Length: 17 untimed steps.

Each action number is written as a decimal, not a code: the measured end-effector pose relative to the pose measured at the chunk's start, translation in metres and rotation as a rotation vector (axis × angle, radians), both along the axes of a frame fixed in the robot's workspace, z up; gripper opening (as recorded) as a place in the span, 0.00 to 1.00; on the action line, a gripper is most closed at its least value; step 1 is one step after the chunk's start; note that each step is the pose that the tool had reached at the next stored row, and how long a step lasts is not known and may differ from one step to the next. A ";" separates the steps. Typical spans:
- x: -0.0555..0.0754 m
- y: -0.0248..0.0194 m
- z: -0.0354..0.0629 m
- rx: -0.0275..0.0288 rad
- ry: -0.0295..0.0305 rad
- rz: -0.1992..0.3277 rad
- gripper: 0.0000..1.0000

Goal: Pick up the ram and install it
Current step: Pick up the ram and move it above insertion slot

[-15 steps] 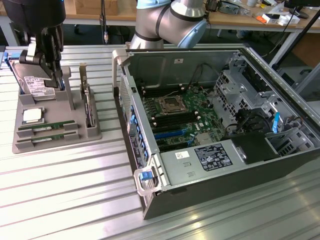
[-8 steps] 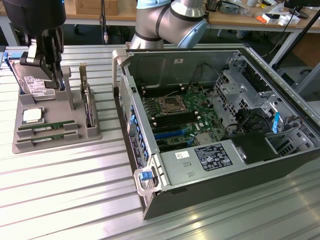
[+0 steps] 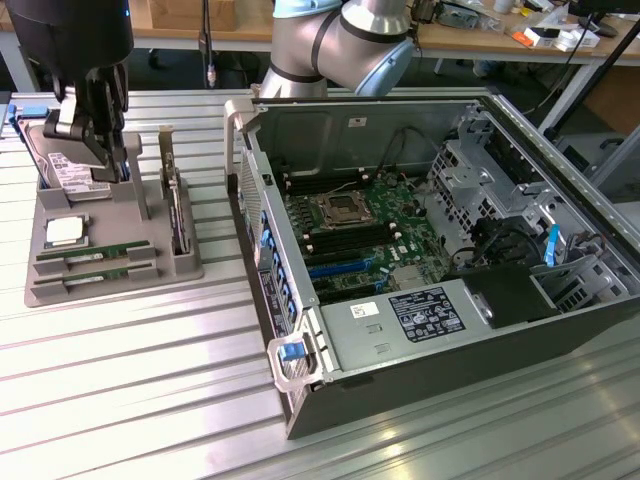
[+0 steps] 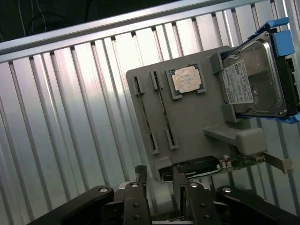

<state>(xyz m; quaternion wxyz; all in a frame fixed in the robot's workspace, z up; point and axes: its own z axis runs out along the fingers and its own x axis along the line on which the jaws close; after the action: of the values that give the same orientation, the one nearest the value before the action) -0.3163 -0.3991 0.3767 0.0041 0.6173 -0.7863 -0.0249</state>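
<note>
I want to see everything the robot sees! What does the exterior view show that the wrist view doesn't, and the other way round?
The exterior view adds the open computer case with its motherboard, and the robot arm. The wrist view adds a look from behind the fingers of the tool, which stand apart with nothing between them. Both share the grey tray, its two ram sticks, the silver processor chip, the hard drive and the ribbed metal table.

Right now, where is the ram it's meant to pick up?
The ram sits in the grey tray at the exterior view's left, a second stick alongside, next to the square processor chip, left of the open computer case.
</note>
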 end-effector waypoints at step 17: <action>0.000 -0.0001 -0.0094 0.0000 0.0000 0.004 0.36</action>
<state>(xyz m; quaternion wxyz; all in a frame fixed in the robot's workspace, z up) -0.3163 -0.3991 0.3672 0.0041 0.6188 -0.7851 -0.0249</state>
